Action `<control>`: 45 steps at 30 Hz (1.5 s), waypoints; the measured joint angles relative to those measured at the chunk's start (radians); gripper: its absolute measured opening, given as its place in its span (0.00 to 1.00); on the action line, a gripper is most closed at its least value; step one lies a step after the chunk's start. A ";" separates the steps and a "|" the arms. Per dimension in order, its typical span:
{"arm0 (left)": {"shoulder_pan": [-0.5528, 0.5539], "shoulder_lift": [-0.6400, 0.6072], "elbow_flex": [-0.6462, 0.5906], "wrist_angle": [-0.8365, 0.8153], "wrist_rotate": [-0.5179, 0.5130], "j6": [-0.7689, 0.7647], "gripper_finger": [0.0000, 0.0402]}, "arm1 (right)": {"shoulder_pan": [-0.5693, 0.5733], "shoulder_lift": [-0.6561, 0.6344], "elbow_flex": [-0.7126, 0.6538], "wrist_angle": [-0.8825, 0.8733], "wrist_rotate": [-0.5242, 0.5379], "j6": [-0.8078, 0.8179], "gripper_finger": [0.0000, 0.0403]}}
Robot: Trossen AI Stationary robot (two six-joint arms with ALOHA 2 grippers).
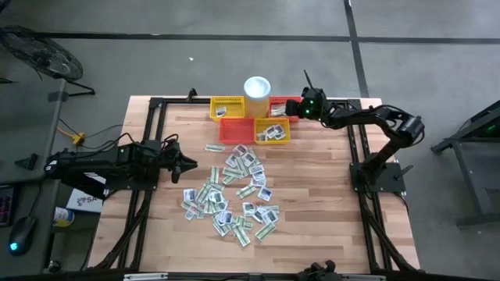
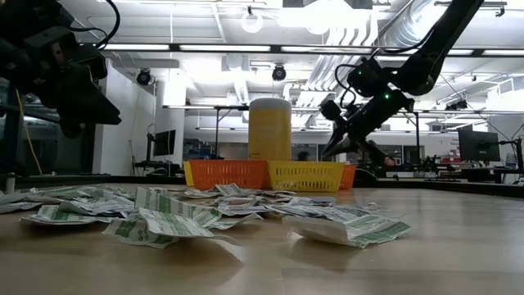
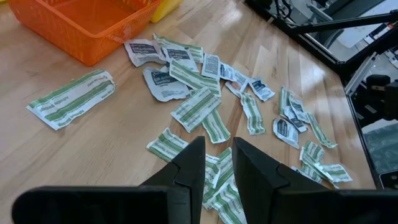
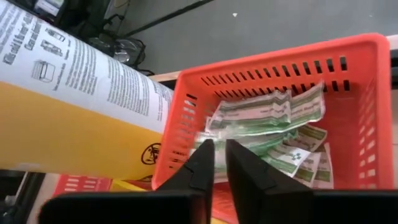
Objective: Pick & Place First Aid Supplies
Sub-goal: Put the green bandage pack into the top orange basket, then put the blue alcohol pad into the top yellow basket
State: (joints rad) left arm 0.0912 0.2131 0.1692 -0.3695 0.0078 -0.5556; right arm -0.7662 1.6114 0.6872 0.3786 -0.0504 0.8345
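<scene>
Right gripper point(image 4: 219, 163) hangs over the red basket point(image 4: 367, 112) at the table's far edge, jaws narrow with nothing visibly between them; packets point(image 4: 267, 118) lie inside. Release looks done; next, lift clear of the cup point(image 1: 257, 87). Left gripper point(image 3: 216, 163), narrowly parted and empty, waits beside the sachets point(image 1: 234, 187) mid-table.

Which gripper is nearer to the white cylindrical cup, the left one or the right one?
The right. The right gripper hangs over the red basket just beside the cup; the left gripper sits far off, by the loose packets.
</scene>
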 joint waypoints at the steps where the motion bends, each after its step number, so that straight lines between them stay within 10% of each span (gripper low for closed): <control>1: 0.000 0.000 0.000 0.000 0.000 0.000 0.20 | 0.000 -0.001 0.000 0.000 0.005 0.001 0.13; 13: 0.000 0.000 0.000 0.000 0.000 0.000 0.20 | 0.000 -0.003 0.000 0.000 -0.013 0.021 0.38; 45: 0.000 0.000 0.000 0.000 0.000 0.000 0.20 | 0.028 -0.231 0.000 -0.186 -0.248 -0.081 0.39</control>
State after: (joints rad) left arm 0.0912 0.2131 0.1694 -0.3696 0.0078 -0.5559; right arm -0.7385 1.3804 0.6872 0.1924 -0.2985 0.7533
